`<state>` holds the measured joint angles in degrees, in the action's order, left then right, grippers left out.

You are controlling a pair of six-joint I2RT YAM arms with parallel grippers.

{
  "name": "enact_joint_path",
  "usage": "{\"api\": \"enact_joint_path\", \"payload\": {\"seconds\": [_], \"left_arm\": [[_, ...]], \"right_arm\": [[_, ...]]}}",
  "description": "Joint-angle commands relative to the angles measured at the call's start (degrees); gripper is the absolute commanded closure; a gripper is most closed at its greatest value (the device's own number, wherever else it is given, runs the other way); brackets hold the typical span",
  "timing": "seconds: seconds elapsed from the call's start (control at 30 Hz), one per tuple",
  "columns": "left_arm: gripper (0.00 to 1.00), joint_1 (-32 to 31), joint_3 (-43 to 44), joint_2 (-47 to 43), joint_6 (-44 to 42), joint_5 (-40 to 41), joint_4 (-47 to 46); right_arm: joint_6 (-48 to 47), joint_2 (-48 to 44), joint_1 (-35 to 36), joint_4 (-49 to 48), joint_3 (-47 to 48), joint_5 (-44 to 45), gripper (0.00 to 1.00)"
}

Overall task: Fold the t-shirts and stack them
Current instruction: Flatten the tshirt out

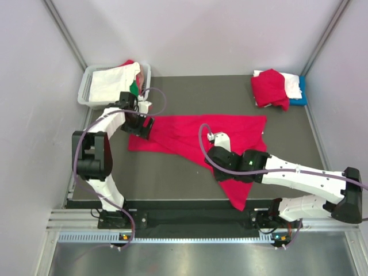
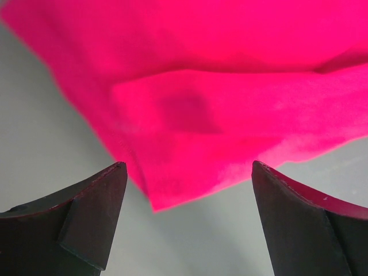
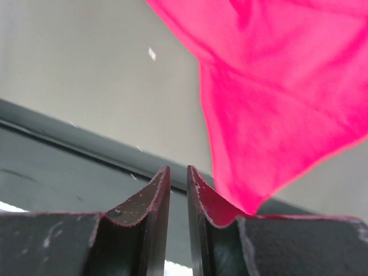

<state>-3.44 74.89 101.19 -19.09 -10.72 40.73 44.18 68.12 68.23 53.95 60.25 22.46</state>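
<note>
I see the red t-shirt (image 1: 190, 133) spread mid-table. My left gripper (image 2: 187, 168) gapes wide over its left corner. My right gripper (image 3: 178, 169) sits nearly closed beside its near-edge tip.

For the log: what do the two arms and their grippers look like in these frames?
The left arm and right arm share white shells and black joint housings. A grey-purple cable loops along each. The left gripper and right gripper have black wedge-shaped fingers with scuffed edges. A small green light shows on the right arm.
</note>
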Motion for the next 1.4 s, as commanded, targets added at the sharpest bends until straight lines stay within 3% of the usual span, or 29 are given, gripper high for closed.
{"api": "enact_joint_path", "payload": {"seconds": [0.0, 0.47, 0.63, 0.8, 1.07, 1.1, 1.17, 1.2, 1.23, 1.37], "left_arm": [[0.08, 0.1, 2.62, 5.06, 1.16, 2.02, -1.62], [0.07, 0.54, 4.3, 5.6, 3.01, 0.79, -4.17], [0.2, 0.54, 2.19, 4.99, 3.45, -0.26, -7.24], [0.17, 0.54, -3.7, 1.56, 4.06, 2.28, -16.82], [0.21, 0.63, -3.96, 2.7, 3.89, 1.14, -17.61], [0.38, 0.63, -3.97, 2.79, 3.71, 0.36, -17.7], [0.57, 0.63, -3.97, 2.61, 3.97, 0.18, -17.53], [0.83, 0.63, -3.97, 2.44, 3.97, 0.17, -17.53], [0.98, 0.63, -4.05, 1.91, 3.97, 0.52, -17.18], [1.0, 0.63, -5.37, 0.07, 2.93, 0.44, -16.56]], "right_arm": [[-2.7, 0.0, 0.77, -6.14, 3.03, 3.38, 0.82], [-1.73, -2.2, 0.77, -6.67, 1.45, 4.7, 0.81], [-2.08, -2.2, 0.85, -7.63, 1.01, 4.7, 0.81], [-2.08, -1.76, 0.85, -7.81, 0.13, 4.44, 0.81], [-1.91, -1.67, 0.77, -8.16, -0.04, 4.44, 0.81], [-1.82, -1.5, 0.77, -8.16, -0.04, 4.26, 0.81], [-1.73, -1.32, 0.77, -8.25, -0.31, 4.17, 0.81], [-1.73, -1.23, 0.77, -8.34, -0.39, 4.09, 0.81], [-1.73, -1.15, 0.77, -8.34, -0.4, 4.08, 0.81], [-2.17, -1.14, 0.77, -8.34, -0.31, 4.44, 0.82]]}}
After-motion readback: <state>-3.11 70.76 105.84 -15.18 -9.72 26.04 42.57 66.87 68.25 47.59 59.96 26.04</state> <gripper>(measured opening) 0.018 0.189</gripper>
